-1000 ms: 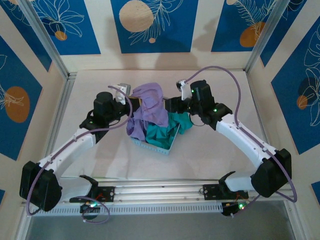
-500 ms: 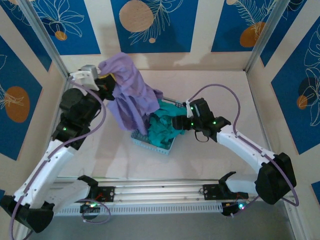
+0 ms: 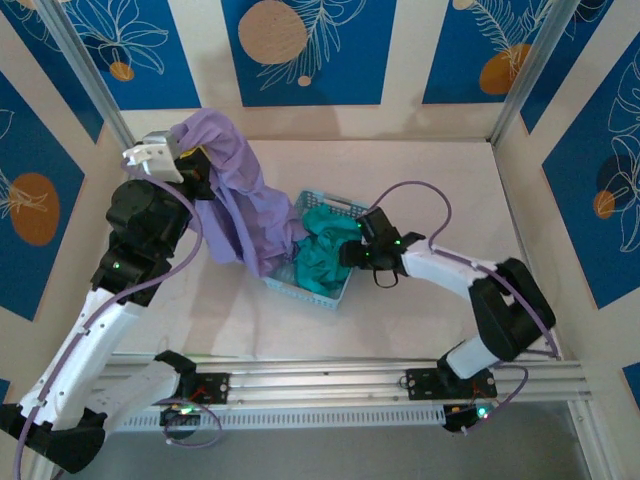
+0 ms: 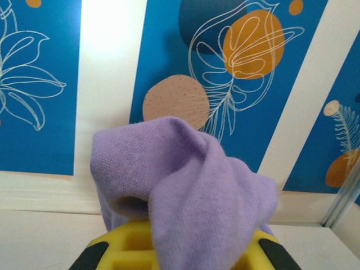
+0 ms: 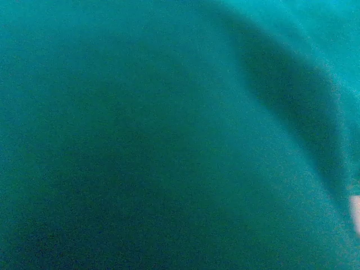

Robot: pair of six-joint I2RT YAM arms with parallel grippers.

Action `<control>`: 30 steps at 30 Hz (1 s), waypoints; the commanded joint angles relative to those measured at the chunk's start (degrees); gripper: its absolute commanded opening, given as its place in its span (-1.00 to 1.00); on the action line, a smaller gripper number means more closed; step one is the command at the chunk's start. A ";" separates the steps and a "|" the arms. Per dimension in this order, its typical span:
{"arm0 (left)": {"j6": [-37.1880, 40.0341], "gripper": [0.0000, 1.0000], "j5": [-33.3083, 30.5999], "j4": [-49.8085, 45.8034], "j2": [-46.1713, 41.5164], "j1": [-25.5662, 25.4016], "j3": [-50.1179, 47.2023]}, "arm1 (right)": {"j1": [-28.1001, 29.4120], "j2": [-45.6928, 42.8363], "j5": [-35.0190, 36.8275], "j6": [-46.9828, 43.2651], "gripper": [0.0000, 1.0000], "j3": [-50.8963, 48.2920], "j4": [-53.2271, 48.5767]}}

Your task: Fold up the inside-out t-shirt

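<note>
T-shirt (image 3: 245,205) hangs clamped in left fingers (image 4: 126,250), lower end at basket (image 3: 335,207).

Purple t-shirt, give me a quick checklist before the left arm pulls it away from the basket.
1. Left tool clamped on the purple t-shirt: ok.
2. T-shirt lifted clear of the basket: not ok, its lower end hangs onto the basket's left side.
3. Green garment inside the basket: ok.
4. Right tool against the green garment: ok; open or shut, cannot tell.
5. T-shirt untangled from the green garment: cannot tell, they meet at the basket.
</note>
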 commanded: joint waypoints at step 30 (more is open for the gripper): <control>4.87 -1.00 -5.55 -0.41 5.49 0.59 5.23 | -14.39 -2.29 10.79 -19.05 0.55 14.25 -9.28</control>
